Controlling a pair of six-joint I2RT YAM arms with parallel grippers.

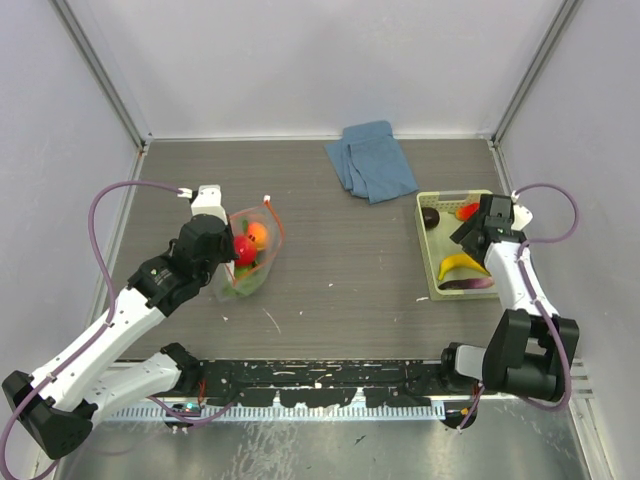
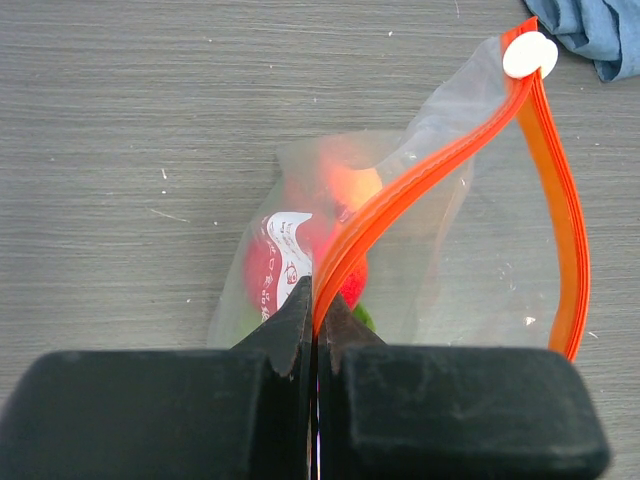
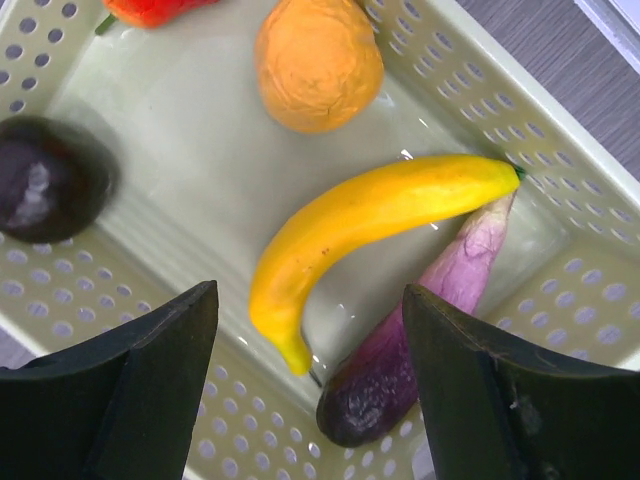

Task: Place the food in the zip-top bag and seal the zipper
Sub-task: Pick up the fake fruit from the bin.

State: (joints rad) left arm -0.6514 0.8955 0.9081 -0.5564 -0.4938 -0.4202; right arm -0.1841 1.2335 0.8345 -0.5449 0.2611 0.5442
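1. Zip-top bag [image 1: 252, 258] lies left of centre in the overhead view, on the grey table [image 1: 340, 270], with its mouth gaping.
2. Food already inside it: a red fruit [image 1: 244, 250], an orange fruit [image 1: 258, 234] and something green [image 1: 244, 283] at the lower end.
3. The zipper [image 2: 420, 180] runs as an orange strip up to the upper right of the left wrist view, where its white slider [image 2: 530, 55] sits at the far end.
4. The left claw [image 2: 315, 300] is closed tight, pinching the zip-top bag at the near end of that strip.
5. The right claw [image 3: 308, 295] is spread wide and grips nothing; it hangs over the pale basket [image 3: 600, 200] at the right of the overhead view.
6. Between its fingers [image 3: 160, 360] lies a banana [image 3: 370, 215], with a purple eggplant [image 3: 420, 330] touching its lower right side.
7. An orange fruit [image 3: 318, 62], a dark round fruit [image 3: 45, 180] and a red piece [image 3: 150, 8] lie along the top and left of the right wrist view.
8. A blue cloth [image 1: 372, 160] lies crumpled at upper centre of the overhead view, apart from the bag but almost touching the basket.
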